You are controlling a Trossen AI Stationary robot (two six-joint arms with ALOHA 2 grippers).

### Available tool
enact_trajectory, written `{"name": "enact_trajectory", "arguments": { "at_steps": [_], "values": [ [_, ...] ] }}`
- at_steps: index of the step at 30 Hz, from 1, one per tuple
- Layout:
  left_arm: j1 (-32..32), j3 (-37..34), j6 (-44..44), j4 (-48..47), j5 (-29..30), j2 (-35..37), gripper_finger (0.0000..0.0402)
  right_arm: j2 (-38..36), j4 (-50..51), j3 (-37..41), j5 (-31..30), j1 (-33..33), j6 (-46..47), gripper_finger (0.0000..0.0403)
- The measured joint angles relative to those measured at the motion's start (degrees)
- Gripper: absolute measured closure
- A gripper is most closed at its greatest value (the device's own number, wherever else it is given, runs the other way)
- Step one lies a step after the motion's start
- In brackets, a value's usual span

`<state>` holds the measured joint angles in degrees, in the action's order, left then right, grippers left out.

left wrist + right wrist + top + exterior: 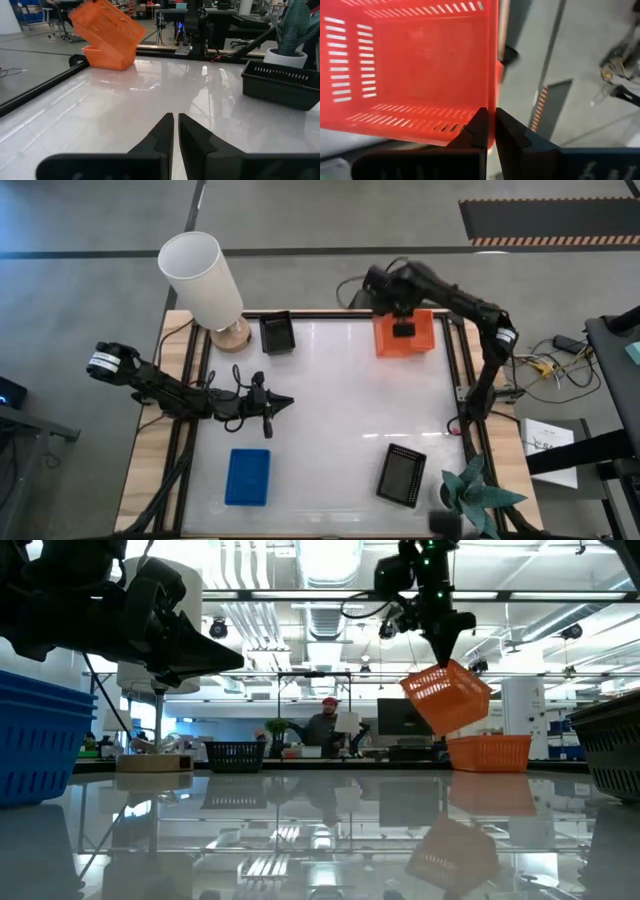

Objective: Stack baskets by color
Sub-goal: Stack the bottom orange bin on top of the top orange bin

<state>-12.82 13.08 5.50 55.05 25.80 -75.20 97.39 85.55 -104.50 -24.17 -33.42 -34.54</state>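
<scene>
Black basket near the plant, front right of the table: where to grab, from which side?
Take the black basket by one long rim wall from straight above, one jaw inside, one outside. It sits flat and open-top, slightly rotated, so turn the wrist to match. The side facing away from the plant likely leaves more room.

Bright, even overhead light; ceiling lamps (330,565) glare off the glossy desk (330,410) ahead of the left pincer (175,131). Right wrist view: orange basket (415,65) motion-blurred, background soft.
</scene>
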Motion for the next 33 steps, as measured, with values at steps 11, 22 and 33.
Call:
{"name": "enact_trajectory", "arguments": {
  "at_steps": [11, 22, 33],
  "values": [
    [0.0, 0.0, 0.0, 0.0, 0.0, 0.0, 0.0391, 5.6, 4.5, -5.5, -5.3, -14.6, -10.4, 0.0391],
    [0.0, -0.2, -0.3, -0.1, 0.0, 0.0, 0.0391, 7.6, 4.2, -5.0, -2.4, -18.5, -13.1, 0.0391],
    [0.0, -0.4, -0.2, -0.4, 0.0, 0.0, 0.0391, 7.0, 3.2, -5.5, 3.7, -18.5, -13.3, 0.0391]
  ]
}}
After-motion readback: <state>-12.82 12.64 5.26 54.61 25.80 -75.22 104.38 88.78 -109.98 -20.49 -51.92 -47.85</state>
